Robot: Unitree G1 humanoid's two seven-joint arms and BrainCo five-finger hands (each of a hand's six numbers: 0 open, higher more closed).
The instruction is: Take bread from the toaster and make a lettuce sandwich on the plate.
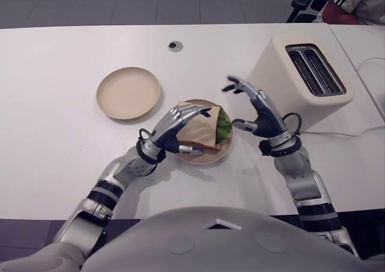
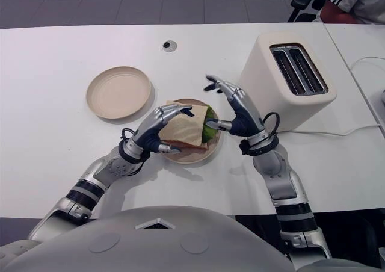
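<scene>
A sandwich lies on the tan plate (image 1: 224, 153) at the table's middle. Its top bread slice (image 1: 203, 131) covers green lettuce (image 1: 224, 124), which sticks out on the right side. My left hand (image 1: 173, 129) is at the sandwich's left edge, fingers curled over the top slice and thumb below it. Just right of the plate my right hand (image 1: 257, 111) hovers with fingers spread and nothing in it. The cream toaster (image 1: 283, 73) stands at the right, and both of its slots look dark and empty.
A second tan plate (image 1: 128, 92), bare, sits left of the sandwich plate. The toaster's white cable (image 1: 340, 132) runs along the table behind my right wrist. A small dark round fitting (image 1: 175, 46) is set in the tabletop further back.
</scene>
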